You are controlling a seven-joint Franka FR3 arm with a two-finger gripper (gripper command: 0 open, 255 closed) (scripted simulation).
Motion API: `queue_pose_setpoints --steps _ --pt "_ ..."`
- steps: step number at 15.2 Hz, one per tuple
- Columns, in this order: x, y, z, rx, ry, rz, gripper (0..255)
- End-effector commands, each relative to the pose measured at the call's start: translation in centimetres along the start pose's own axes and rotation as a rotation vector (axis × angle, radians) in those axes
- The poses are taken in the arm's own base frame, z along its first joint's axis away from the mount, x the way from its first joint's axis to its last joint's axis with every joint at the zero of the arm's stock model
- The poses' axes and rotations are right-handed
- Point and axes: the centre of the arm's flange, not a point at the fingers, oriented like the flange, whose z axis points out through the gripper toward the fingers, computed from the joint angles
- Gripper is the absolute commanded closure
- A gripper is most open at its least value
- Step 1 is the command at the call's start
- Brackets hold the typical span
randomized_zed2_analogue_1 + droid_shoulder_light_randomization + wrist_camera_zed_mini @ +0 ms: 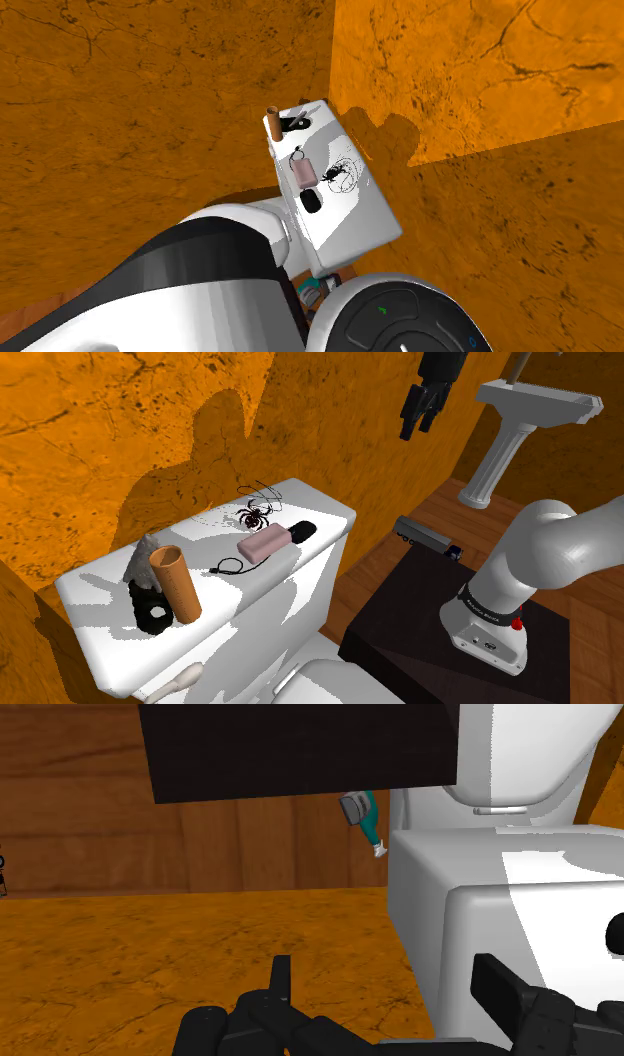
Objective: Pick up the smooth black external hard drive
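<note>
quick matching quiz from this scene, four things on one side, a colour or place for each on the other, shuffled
Things:
1 tube
2 box
3 drive
4 truck

Colour or place:
a black
b on the floor
c pink
d orange-brown

Pairs: 1-d, 2-c, 3-a, 4-b

Black drive (302,531), veined orange wall (80,442)

The white toilet tank lid (90,602) carries it all: a brown tube (176,583) standing upright, a black ring (152,614) at its foot, a grey lump (143,555) behind. A pink box (264,542) trails a black cord (230,566), the black hard drive (301,531) touching its end, and a black spider (256,512) sits just beside.
</note>
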Motion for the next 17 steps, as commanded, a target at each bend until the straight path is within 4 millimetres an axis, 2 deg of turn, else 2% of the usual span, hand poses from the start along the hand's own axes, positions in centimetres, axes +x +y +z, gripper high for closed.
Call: queue_pose_setpoints --steps 1,9,13,17 --pt "0.0 0.0 0.0 0.0 0.0 0.0 0" --pt "5.6 -8.2 3.5 0.006 -0.01 -0.358 0" --pt "7.3 -12.9 5.3 0.008 -0.015 -0.537 0" --pt "8.0 -17.9 7.1 0.011 -0.02 -0.716 0"
